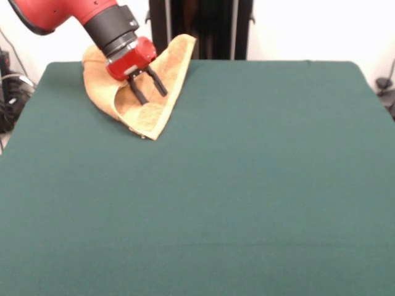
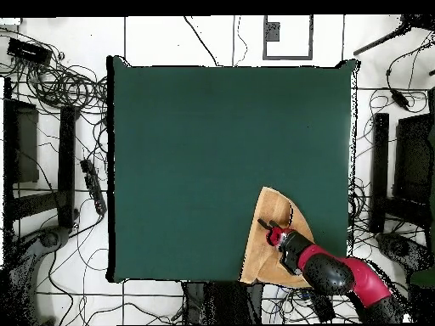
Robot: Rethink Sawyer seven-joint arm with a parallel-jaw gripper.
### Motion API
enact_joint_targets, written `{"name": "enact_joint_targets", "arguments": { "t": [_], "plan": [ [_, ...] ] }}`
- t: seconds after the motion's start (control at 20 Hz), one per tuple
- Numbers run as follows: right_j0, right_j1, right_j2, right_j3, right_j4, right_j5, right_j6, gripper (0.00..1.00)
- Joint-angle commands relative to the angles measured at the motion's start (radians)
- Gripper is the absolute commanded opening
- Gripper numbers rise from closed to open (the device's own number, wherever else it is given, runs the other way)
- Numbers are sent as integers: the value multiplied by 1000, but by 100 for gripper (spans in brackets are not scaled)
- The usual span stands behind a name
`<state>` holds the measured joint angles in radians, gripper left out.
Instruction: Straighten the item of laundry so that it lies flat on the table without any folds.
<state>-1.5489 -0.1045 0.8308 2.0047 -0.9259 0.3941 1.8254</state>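
Observation:
The orange-tan towel (image 1: 154,92) lies folded and bunched at the far left corner of the green table (image 1: 247,185) in the front view, one part hanging over the far edge. In the overhead view the towel (image 2: 268,221) sits at the table's (image 2: 212,153) bottom right edge, near the robot's base. My gripper (image 1: 148,91) hovers over the towel's middle with its two dark fingers (image 1: 157,82) spread apart and holding nothing. It also shows in the overhead view (image 2: 265,227), pointing up-left over the towel.
Cables (image 2: 59,85) and dark stands (image 2: 378,170) lie on the floor around the table. The robot's dark pedestal (image 1: 203,28) stands behind the table's far edge.

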Motion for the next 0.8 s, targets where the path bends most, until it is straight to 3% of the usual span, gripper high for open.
{"name": "enact_joint_targets", "arguments": {
  "t": [0.05,0.35,0.7,0.75,0.8],
  "plan": [
    [331,309,-2,-402,-257,-233,-137,100],
    [357,323,-4,-428,-274,-276,-93,100],
    [314,379,27,-431,-253,-246,-146,100],
    [305,390,32,-433,-246,-241,-152,0],
    [297,398,37,-433,-249,-237,-169,0]
  ]
}}
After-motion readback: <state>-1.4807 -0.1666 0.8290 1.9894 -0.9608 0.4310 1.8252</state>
